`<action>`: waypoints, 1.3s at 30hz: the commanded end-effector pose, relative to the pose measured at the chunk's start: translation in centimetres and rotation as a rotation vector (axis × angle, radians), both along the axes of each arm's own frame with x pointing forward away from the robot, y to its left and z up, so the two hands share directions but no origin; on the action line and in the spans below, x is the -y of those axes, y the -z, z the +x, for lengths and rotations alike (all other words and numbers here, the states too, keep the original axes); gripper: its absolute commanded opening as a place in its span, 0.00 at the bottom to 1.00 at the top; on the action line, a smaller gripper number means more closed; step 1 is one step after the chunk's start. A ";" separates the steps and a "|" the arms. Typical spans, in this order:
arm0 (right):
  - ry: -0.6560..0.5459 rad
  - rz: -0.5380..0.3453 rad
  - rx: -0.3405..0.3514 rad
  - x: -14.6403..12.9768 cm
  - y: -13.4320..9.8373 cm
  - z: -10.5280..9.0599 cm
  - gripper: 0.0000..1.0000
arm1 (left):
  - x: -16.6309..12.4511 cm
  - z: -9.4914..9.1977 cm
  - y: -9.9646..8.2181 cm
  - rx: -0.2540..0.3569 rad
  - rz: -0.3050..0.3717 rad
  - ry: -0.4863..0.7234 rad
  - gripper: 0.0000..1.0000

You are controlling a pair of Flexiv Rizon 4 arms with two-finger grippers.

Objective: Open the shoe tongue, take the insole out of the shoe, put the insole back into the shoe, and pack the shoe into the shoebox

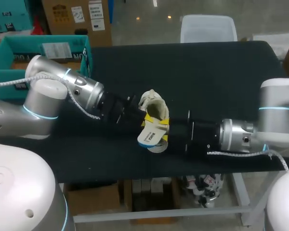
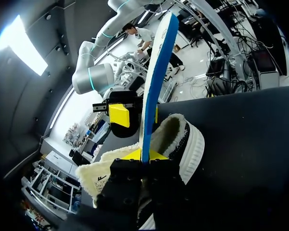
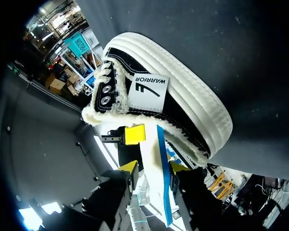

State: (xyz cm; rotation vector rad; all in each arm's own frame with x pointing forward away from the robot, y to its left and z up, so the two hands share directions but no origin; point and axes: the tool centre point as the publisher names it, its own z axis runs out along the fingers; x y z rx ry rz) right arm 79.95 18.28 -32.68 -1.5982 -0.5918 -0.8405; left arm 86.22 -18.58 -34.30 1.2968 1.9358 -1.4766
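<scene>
One insole pokes from the shoe (left tool gripping it).

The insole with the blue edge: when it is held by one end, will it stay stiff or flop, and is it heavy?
Probably fairly stiff: in the left wrist view the insole stands out straight past the left gripper without drooping. It looks thin, so it is likely light, and it may bend if pushed against the shoe.
</scene>
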 end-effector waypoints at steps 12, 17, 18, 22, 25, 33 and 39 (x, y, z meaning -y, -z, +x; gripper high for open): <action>-0.030 0.004 -0.021 0.0 0.6 0.4 0.00 | -0.3 -2.0 -1.8 0.029 0.007 0.023 0.72; -0.031 0.000 -0.025 -0.1 0.6 0.5 0.00 | -0.3 -2.8 -2.3 0.043 0.004 0.048 0.25; -0.031 -0.001 -0.026 0.0 0.7 0.5 0.00 | -0.2 -2.9 -2.3 0.045 0.007 0.051 0.00; -0.027 -0.004 -0.030 0.0 0.8 0.5 0.00 | 0.2 -2.9 -1.8 0.049 0.022 0.073 0.00; -0.019 -0.005 -0.036 0.1 1.2 0.6 0.00 | 0.4 -2.5 -1.5 0.047 0.028 0.071 0.00; -0.019 -0.001 -0.053 0.0 2.2 2.1 0.00 | 0.5 -0.6 -0.3 0.020 0.049 0.052 0.00; -0.030 0.014 -0.069 -0.3 3.0 3.1 0.00 | 0.8 0.0 0.2 0.013 0.066 0.046 0.00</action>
